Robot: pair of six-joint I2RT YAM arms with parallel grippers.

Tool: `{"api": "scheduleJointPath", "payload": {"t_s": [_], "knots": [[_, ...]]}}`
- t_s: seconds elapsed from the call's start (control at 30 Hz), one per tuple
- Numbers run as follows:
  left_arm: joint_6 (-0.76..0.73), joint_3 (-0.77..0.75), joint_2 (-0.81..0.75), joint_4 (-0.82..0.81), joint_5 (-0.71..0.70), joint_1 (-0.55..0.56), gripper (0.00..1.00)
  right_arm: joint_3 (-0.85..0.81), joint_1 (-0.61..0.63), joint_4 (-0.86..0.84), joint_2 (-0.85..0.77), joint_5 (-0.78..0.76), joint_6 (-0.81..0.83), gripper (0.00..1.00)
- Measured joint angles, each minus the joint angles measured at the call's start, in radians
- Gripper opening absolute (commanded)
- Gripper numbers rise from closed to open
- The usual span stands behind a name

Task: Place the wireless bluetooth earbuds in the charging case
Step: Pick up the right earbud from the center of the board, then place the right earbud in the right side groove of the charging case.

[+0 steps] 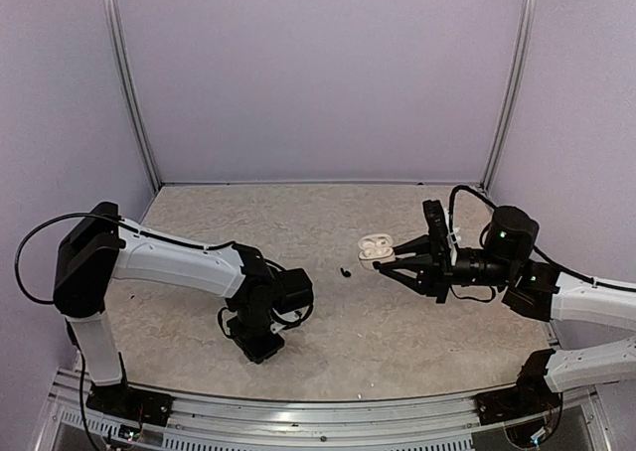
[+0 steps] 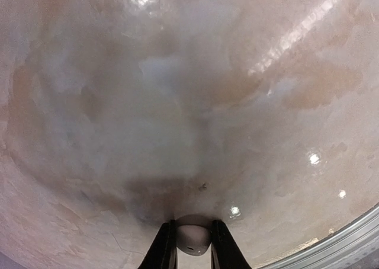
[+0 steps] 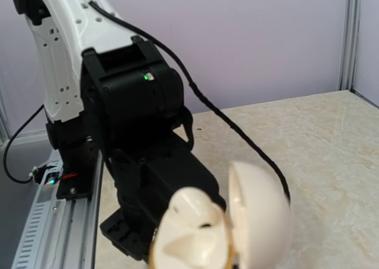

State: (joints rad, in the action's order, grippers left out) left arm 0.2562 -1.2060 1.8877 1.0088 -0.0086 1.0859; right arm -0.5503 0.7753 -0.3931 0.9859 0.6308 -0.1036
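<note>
My right gripper (image 1: 384,258) is shut on an open white charging case (image 1: 376,247) and holds it above the table, right of centre. In the right wrist view the case (image 3: 195,233) fills the foreground with its lid (image 3: 260,213) swung open; it is blurred and hides my fingers. One tiny black earbud (image 1: 345,271) lies on the table just left of the case. My left gripper (image 1: 260,350) points straight down at the table; in the left wrist view it (image 2: 193,245) is shut on a small brownish-grey earbud (image 2: 193,238). The other earbuds are out of view.
The left arm's black wrist (image 3: 136,103) stands close in front of the held case. A metal rail (image 1: 298,411) runs along the table's near edge and shows in the left wrist view (image 2: 349,236). Purple walls and metal posts (image 1: 134,83) enclose the back.
</note>
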Motion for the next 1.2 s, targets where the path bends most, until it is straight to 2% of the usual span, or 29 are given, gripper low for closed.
{"api": "scheduleJointPath", "payload": {"t_s": [0.23, 0.57, 0.77, 0.9, 1.2], "knots": [[0.006, 0.004, -0.082, -0.084, -0.012, -0.043, 0.13, 0.0, 0.0, 0.0, -0.008, -0.02, 0.001, 0.0], [0.024, 0.045, -0.385, -0.316, -0.054, -0.113, 0.11, 0.03, -0.001, -0.037, -0.035, -0.081, 0.016, 0.0], [0.029, 0.132, -0.616, -0.589, -0.069, -0.109, 0.11, 0.078, -0.002, -0.166, -0.045, -0.13, 0.039, 0.0], [0.019, 0.199, -0.727, -0.803, -0.101, -0.06, 0.11, 0.088, -0.002, -0.261, -0.014, -0.146, 0.046, 0.0], [-0.043, 0.253, -0.741, -1.202, -0.157, 0.065, 0.1, 0.097, 0.071, -0.434, 0.066, -0.229, 0.142, 0.0]]}}
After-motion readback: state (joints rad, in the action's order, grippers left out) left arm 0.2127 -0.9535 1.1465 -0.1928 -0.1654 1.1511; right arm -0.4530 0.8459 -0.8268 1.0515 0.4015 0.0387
